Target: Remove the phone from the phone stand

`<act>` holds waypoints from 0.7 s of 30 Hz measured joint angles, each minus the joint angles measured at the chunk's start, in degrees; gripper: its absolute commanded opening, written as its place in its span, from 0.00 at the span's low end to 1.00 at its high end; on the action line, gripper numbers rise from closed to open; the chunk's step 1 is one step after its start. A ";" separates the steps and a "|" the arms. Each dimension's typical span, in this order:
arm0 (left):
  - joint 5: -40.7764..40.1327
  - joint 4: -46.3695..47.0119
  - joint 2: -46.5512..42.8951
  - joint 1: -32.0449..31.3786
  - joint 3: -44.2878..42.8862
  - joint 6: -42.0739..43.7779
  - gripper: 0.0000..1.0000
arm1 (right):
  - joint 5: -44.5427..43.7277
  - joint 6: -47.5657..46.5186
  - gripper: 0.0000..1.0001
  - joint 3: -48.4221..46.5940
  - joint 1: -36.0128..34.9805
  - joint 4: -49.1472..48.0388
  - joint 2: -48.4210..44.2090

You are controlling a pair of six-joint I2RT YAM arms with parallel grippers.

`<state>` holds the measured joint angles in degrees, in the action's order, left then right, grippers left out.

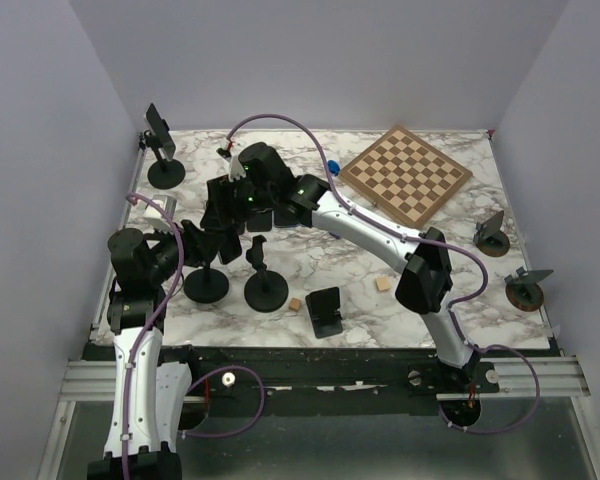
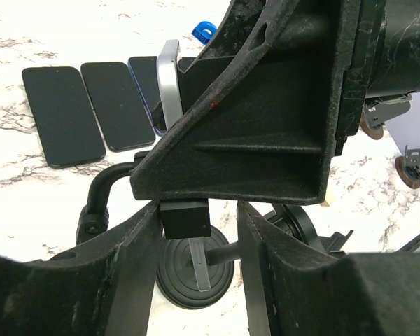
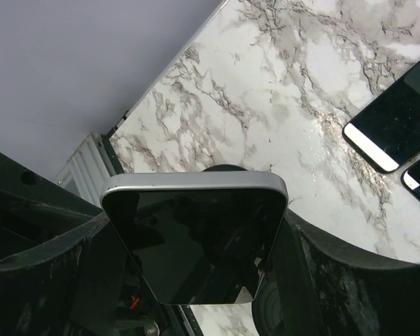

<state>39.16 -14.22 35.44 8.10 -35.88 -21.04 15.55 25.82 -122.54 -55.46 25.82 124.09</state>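
A dark phone with a silver rim (image 3: 196, 238) stands upright between my right gripper's (image 3: 196, 287) fingers, which are shut on its sides. In the top view that gripper (image 1: 227, 205) hangs over the round-based black phone stand (image 1: 207, 285) at the left. The phone's silver edge (image 2: 169, 84) also shows in the left wrist view, behind the right gripper's body. My left gripper (image 2: 196, 280) is open just beside the stand (image 2: 196, 276). A small black block (image 2: 185, 218) sits against its left finger, with a gap to the right finger. In the top view it (image 1: 195, 240) is close under the right gripper.
Three dark phones (image 2: 91, 112) lie flat on the marble beyond the stand. A second round stand (image 1: 266, 288), a small black holder (image 1: 325, 312) and two wooden cubes (image 1: 295, 304) are nearby. A chessboard (image 1: 405, 175) lies back right, and a stand with a phone (image 1: 160, 145) back left.
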 measured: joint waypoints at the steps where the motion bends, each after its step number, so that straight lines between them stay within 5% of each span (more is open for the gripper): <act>1: -0.02 0.00 -0.07 0.02 0.00 0.00 0.54 | -0.07 -0.02 0.01 -0.04 -0.11 0.02 0.00; 7: -0.85 -0.44 -0.81 0.02 0.00 0.07 0.37 | -0.42 -0.44 0.01 -0.11 -0.44 0.02 0.00; 13: -2.23 -1.29 -1.09 0.02 0.02 0.35 0.01 | -0.94 -1.66 0.01 -0.11 -0.72 0.04 0.00; 21: -1.79 -0.15 -2.75 0.07 1.53 0.57 0.00 | 4.87 -7.10 0.01 0.66 0.37 -1.36 0.00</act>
<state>37.36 -14.37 32.69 8.16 -34.35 -20.47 20.43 18.72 -121.89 -55.09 24.47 124.09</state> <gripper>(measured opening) 0.345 0.784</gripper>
